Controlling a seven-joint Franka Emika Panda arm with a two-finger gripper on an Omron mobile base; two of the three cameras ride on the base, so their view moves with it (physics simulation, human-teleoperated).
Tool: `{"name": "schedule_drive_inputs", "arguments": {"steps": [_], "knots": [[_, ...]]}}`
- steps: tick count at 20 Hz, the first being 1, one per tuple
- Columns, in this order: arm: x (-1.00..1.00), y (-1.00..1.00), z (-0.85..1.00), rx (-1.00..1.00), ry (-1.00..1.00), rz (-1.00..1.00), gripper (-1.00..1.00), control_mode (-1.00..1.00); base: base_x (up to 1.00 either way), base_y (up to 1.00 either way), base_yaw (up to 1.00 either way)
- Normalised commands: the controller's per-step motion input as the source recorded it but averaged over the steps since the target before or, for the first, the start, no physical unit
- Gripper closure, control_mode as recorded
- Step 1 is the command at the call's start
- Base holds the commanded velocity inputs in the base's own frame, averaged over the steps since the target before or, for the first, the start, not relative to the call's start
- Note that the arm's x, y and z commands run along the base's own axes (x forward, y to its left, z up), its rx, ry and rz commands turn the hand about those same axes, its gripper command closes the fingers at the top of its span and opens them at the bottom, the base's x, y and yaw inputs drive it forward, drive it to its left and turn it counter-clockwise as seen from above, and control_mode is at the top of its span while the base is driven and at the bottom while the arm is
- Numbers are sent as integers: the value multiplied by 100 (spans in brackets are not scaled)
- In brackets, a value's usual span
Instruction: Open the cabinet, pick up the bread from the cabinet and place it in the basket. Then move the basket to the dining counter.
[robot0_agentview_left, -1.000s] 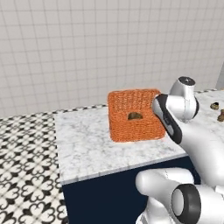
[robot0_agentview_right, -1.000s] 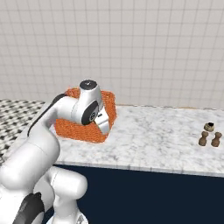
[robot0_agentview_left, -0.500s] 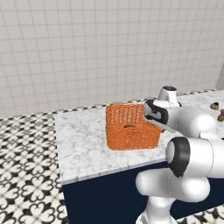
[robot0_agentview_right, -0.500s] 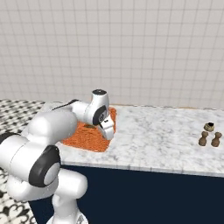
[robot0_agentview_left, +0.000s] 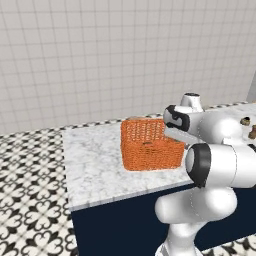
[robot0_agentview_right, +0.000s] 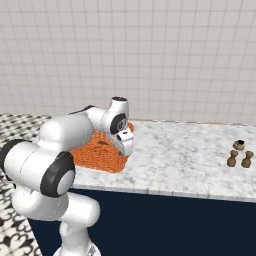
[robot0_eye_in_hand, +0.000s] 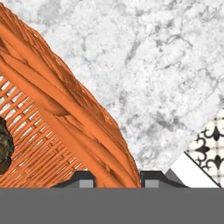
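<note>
Reading from the left of the hand view, the bread (robot0_eye_in_hand: 3, 151) lies as a dark lump inside the basket (robot0_eye_in_hand: 57, 131), low on its woven floor. Next comes the basket's thick braided rim, running down to the bottom edge, where the two dark fingertips (robot0_eye_in_hand: 83, 178) stand one on each side of it. The gripper (robot0_eye_in_hand: 114, 180) looks clamped on that rim wall, the jaws narrow around the wicker. Beyond the rim lies the bare marble of the dining counter (robot0_eye_in_hand: 166, 65), and past its edge a corner of patterned floor (robot0_eye_in_hand: 209, 144).

In the left base view the basket (robot0_agentview_left: 150, 147) sits on the marble slab above a plain navy base, the arm's wrist low at its right side. Far along the counter in the right base view stand three small brown pieces (robot0_agentview_right: 239, 155).

Judged so, bread is in and the basket appears already on the dining counter; letting go and backing off seems all that remains
</note>
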Motion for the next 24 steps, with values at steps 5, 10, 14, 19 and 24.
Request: {"name": "schedule_drive_inputs", "arguments": {"steps": [5,10,14,19,24], "knots": [[-2,5,19,-4,2,1,-100,-100,0,0,0],[-5,0,76,-3,-7,2,-100,-100,0,0,0],[-43,0,99,0,-19,10,-100,-100,0,0,0],[-91,38,98,-3,-35,33,-100,-100,0,0,0],[-83,57,88,-26,-31,43,-100,-100,0,0,0]]}}
